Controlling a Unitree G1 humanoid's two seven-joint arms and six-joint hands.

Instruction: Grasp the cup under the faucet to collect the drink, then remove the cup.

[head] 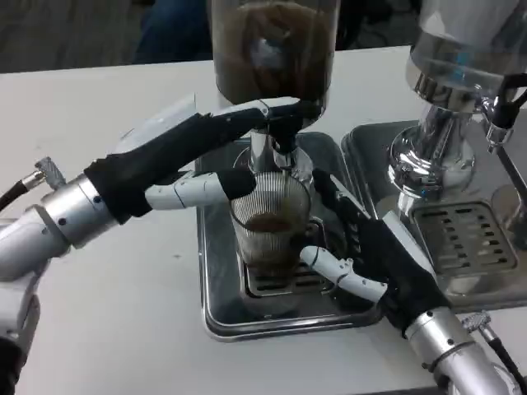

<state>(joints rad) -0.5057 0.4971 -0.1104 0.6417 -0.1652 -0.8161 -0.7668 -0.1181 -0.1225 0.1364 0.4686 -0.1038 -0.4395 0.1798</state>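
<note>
Right hand grips cup under faucet.

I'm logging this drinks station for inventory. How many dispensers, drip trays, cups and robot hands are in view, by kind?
Drink dispensers: 2, a dark-filled dispenser and a clear dispenser
Steel drip trays: 2, the near tray and the right tray
Ribbed clear cup: 1
Robot hands: 2, left hand and right hand
Total: 7

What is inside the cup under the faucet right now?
The ribbed clear cup holds a shallow layer of dark brown drink at its bottom; most of it is unfilled. The right hand wraps its side, so that wall is covered. Whether liquid is flowing from the faucet is unclear.
</note>
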